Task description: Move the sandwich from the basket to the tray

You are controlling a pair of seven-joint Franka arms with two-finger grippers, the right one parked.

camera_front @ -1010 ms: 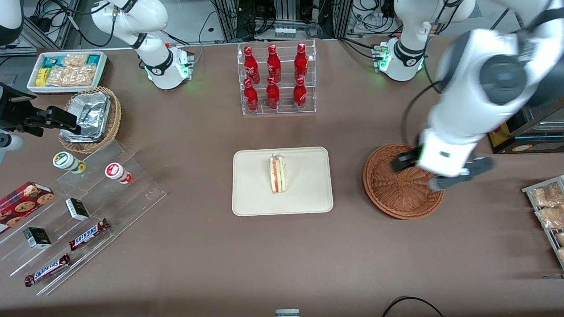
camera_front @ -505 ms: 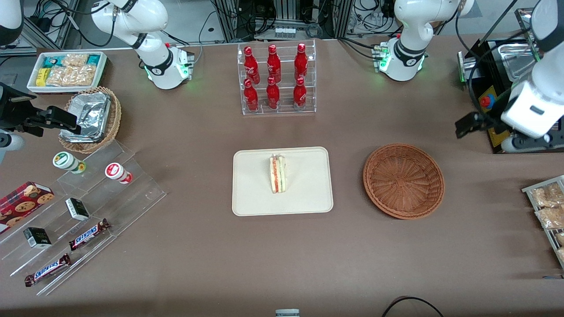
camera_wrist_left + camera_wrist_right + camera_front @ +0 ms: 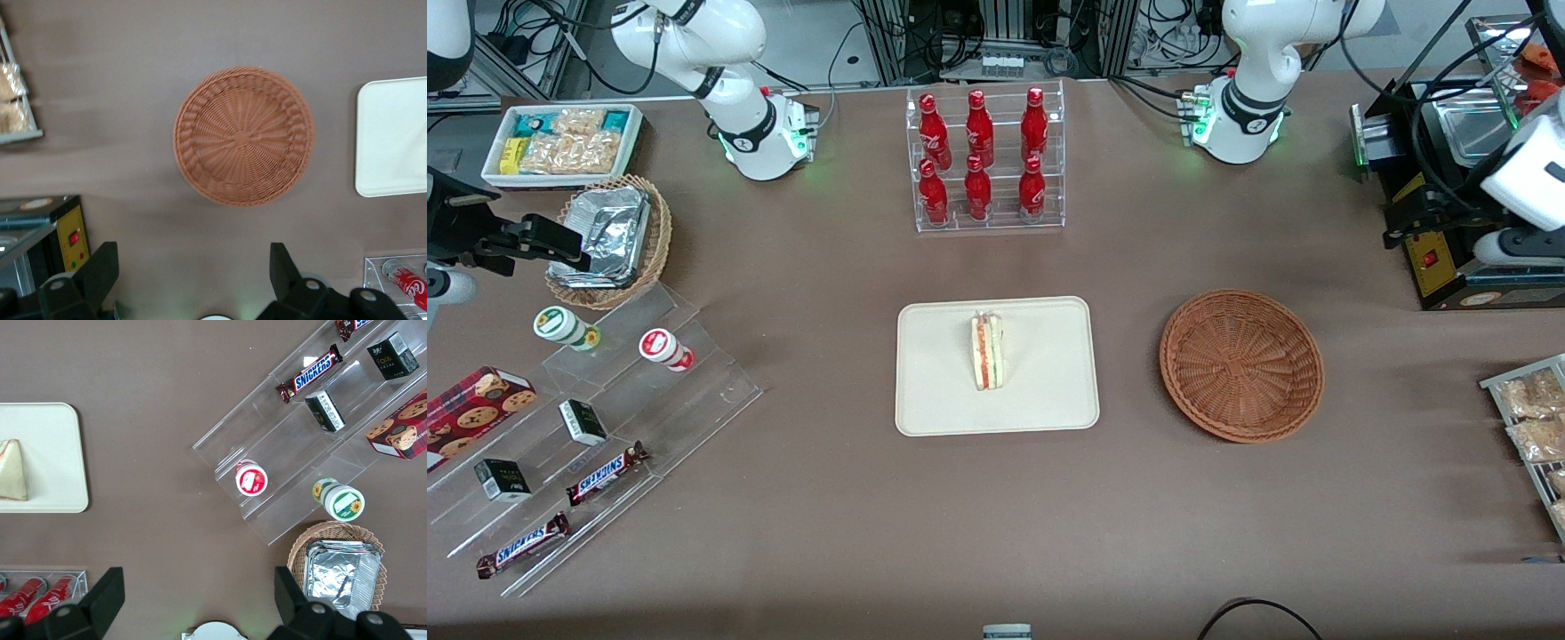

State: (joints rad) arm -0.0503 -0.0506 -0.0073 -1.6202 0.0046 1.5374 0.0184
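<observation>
The sandwich (image 3: 988, 352) lies on the cream tray (image 3: 1040, 400), near its middle; it also shows in the right wrist view (image 3: 12, 470) on the tray (image 3: 57, 453). The reddish-brown wicker basket (image 3: 1241, 364) stands empty beside the tray, toward the working arm's end. My left gripper (image 3: 1449, 240) is raised over the black machine at the working arm's end of the table, well away from the basket. In the left wrist view the gripper (image 3: 192, 267) is open and empty, high above the basket (image 3: 244, 135) and the tray's edge (image 3: 390, 140).
A clear rack of red bottles (image 3: 985, 160) stands farther from the camera than the tray. A black machine (image 3: 1440, 133) and a rack of snack bags (image 3: 1529, 418) sit at the working arm's end. Acrylic steps with snacks (image 3: 605, 418) and a foil-filled tan basket (image 3: 609, 240) sit at the parked arm's end.
My left gripper has risen from over the basket and swung away toward the working arm's end of the table. The sandwich, tray and basket have not moved.
</observation>
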